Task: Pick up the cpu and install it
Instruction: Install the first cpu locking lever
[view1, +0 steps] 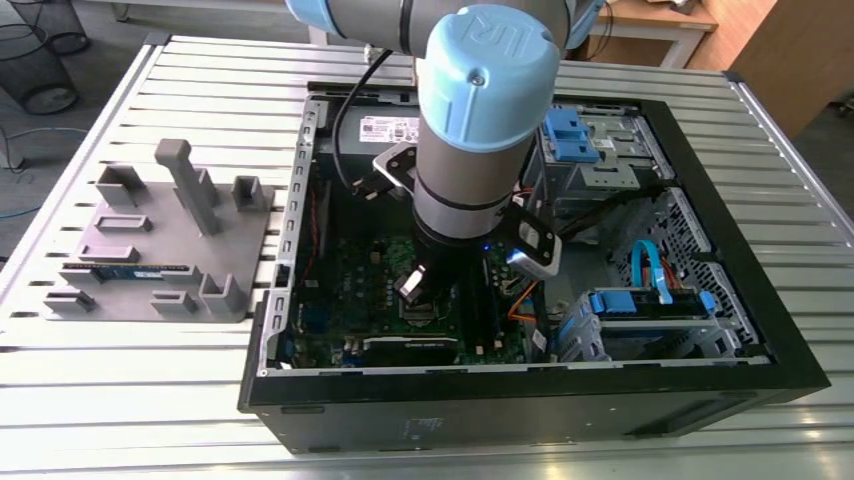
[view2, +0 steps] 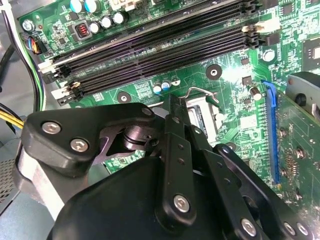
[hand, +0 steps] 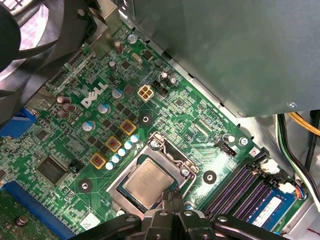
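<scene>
The cpu (hand: 148, 183), a small square chip with a silvery-grey top, lies flat in the motherboard socket inside the hinged metal frame (hand: 170, 148). My gripper (hand: 173, 194) hangs just over the chip's edge. Its two black fingers (view2: 172, 107) are pressed together and hold nothing. In the exterior view the gripper (view1: 430, 298) reaches down into the open computer case (view1: 747, 250), low over the green motherboard (view1: 360, 270). In the second wrist view the fingers cover most of the socket, and the bent wire lever (view2: 197, 92) shows beside them.
A grey holder (view1: 154, 250) with a memory stick (view1: 127, 270) stands on the slatted table at the exterior view's left. Black memory slots (view2: 160, 45) run close to the socket. Blue drive cages (view1: 567, 135), cables and a grey metal box (hand: 225, 50) crowd the case.
</scene>
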